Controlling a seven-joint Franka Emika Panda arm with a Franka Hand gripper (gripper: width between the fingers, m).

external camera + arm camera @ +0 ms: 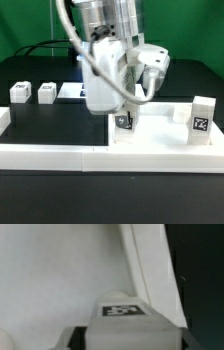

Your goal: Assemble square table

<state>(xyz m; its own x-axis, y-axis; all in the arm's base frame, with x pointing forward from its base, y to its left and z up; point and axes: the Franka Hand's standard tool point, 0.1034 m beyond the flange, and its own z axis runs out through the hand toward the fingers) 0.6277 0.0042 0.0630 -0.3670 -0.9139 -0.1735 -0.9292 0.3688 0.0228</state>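
gripper [124, 113] clamped on held leg block [122, 317], tag on side face, standing on square table top [50, 274] just beside its raised rim [143, 269]; spare leg block [20, 92] lies well apart at exterior view's left

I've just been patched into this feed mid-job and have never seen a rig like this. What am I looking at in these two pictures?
The big white machine is a robot arm. Its two-finger gripper appears shut on a small tagged leg block. The wide picture comes from a camera off the arm. The close-up comes from a camera on its wrist and looks past that block at the square table top with its raised rim. A second leg block stands upright at the exterior view's right. Two more leg blocks sit at its left. A low white wall runs along the front.
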